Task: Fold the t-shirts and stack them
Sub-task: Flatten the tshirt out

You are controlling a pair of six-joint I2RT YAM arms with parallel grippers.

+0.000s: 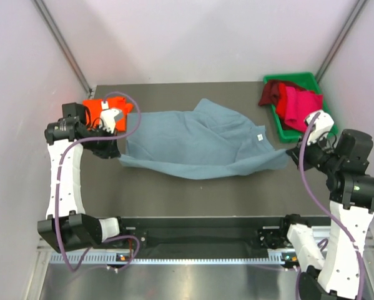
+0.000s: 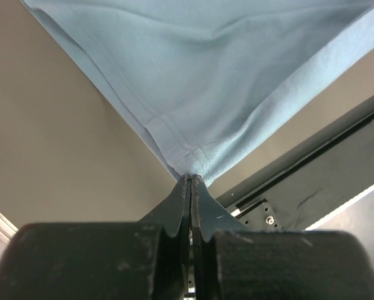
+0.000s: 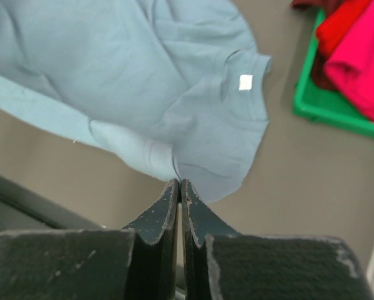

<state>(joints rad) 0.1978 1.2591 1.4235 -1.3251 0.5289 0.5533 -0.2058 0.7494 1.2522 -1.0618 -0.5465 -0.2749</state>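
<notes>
The large slate blue-grey t-shirt (image 1: 199, 140) lies spread and rumpled across the middle of the table, its white neck label (image 1: 260, 137) facing up. My left gripper (image 1: 116, 152) is shut on its hemmed left corner (image 2: 190, 159). My right gripper (image 1: 291, 154) is shut on its right edge (image 3: 174, 164), near the shoulder. An orange-red t-shirt (image 1: 99, 110) lies at the back left behind my left wrist. Crimson and magenta t-shirts (image 1: 293, 103) lie bunched in the green bin (image 1: 285, 131); they also show in the right wrist view (image 3: 355, 44).
The green bin (image 3: 324, 107) stands at the back right corner, close to my right gripper. A black rail (image 1: 205, 234) runs along the near table edge and shows in the left wrist view (image 2: 311, 181). White walls enclose the table on three sides.
</notes>
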